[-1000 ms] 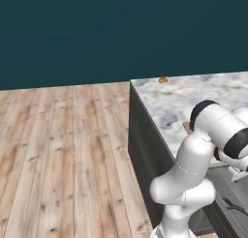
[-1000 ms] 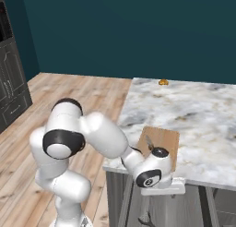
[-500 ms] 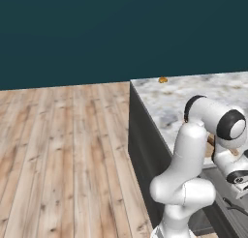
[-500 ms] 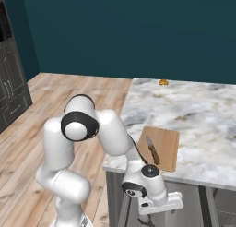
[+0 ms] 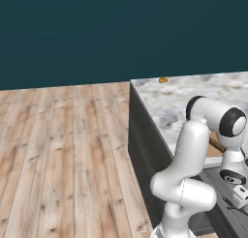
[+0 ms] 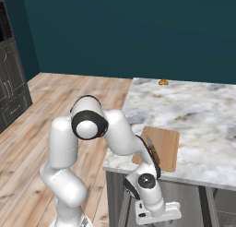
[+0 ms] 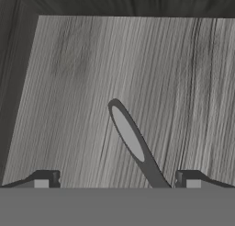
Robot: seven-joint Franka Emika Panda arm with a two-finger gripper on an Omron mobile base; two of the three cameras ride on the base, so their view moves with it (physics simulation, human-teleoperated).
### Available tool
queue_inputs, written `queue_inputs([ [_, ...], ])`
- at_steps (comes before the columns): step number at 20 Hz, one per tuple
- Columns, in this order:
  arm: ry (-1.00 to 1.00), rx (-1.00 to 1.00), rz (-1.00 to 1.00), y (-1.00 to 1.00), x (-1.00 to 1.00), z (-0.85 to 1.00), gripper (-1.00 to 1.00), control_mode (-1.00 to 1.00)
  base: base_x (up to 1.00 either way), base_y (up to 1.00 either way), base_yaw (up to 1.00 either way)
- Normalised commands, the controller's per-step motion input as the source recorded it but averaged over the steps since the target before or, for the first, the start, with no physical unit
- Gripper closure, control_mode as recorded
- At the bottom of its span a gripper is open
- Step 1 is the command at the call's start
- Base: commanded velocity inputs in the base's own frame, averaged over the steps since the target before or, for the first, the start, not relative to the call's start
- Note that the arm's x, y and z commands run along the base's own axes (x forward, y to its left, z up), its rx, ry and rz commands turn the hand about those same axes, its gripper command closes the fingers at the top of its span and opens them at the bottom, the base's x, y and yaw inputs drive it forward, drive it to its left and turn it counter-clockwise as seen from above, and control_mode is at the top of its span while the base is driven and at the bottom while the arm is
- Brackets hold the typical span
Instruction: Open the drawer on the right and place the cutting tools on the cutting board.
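Observation:
The drawer [image 7: 69,82] is open below me, and the hand view looks onto its grey grained floor and a darker wall along the left. A slim grey cutting tool [image 7: 131,138] lies slanted on that floor, its near end running down between my fingertips. My gripper [image 7: 117,181] hangs open just above it and holds nothing. In the right base view my hand [image 6: 156,212] is low, under the counter edge. The tan cutting board [image 6: 161,145] lies on the marble counter [image 6: 203,115] near the front edge, with a knife [image 6: 151,148] on it.
A small orange object [image 6: 162,82] sits at the counter's far edge, also seen in the left base view [image 5: 163,80]. Dark cabinets [image 6: 9,97] stand at the far left. Wooden floor [image 5: 63,150] spreads out to the left of the dark counter side.
My hand has dropped from the level of the counter edge down into the drawer. The jaws have stayed open.

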Motion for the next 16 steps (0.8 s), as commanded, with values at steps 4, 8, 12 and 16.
queue_inputs([
  [4,0.00,0.00,0.00,-0.05,-0.13,0.00,-1.00,-1.00,0.00,0.00,0.00],
  [8,-0.03,0.00,0.01,0.00,-0.17,0.00,-1.00,-1.00,0.00,0.00,0.00],
  [12,0.00,0.00,0.03,0.01,-0.17,0.04,-1.00,-1.00,0.00,0.00,0.00],
  [16,0.00,0.00,0.00,0.00,0.00,0.00,-1.00,-1.00,0.00,0.00,0.00],
])
